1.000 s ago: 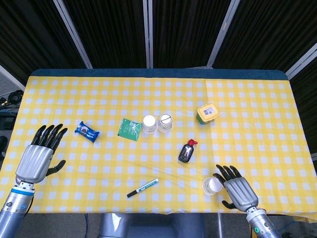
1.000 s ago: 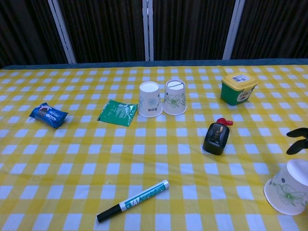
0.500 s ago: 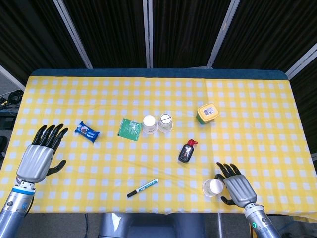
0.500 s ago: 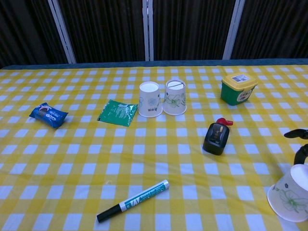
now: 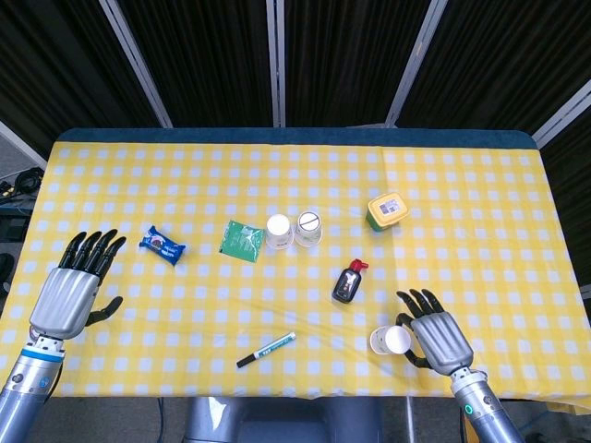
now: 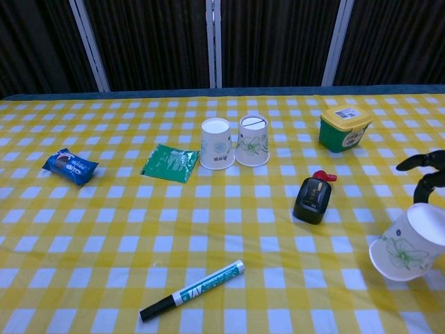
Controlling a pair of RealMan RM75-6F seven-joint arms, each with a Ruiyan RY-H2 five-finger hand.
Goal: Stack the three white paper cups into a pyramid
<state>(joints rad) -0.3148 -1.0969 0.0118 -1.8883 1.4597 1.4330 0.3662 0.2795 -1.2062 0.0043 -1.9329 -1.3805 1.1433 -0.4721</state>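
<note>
Two hands are yours to read, taken left to right. Your left hand [image 5: 72, 291] hangs over the near left corner of the yellow-and-white checked tablecloth [image 5: 185, 185], fingers spread wide and straight, holding nothing. Beyond it lies a blue snack packet [image 5: 162, 245], then a flat green sachet [image 5: 243, 238]. Just beside the sachet stand two white paper cups with green flower prints [image 6: 234, 142], upside down and touching each other at mid-table. Nearer you lies a green-and-white marker pen with a black cap [image 5: 266, 350]. Right of centre sits a small black bottle with a red cap [image 5: 348, 281], and further back a green tub with a yellow lid [image 5: 388, 210].

Your right hand [image 5: 436, 337] holds the third white paper cup [image 6: 407, 241] near the front right edge. Its fingers are only partly curled, the dark fingertips [image 6: 417, 165] showing above the cup in the chest view. The cup is tilted, its base towards the hand and its rim towards the table's middle; whether it touches the cloth is unclear.
</note>
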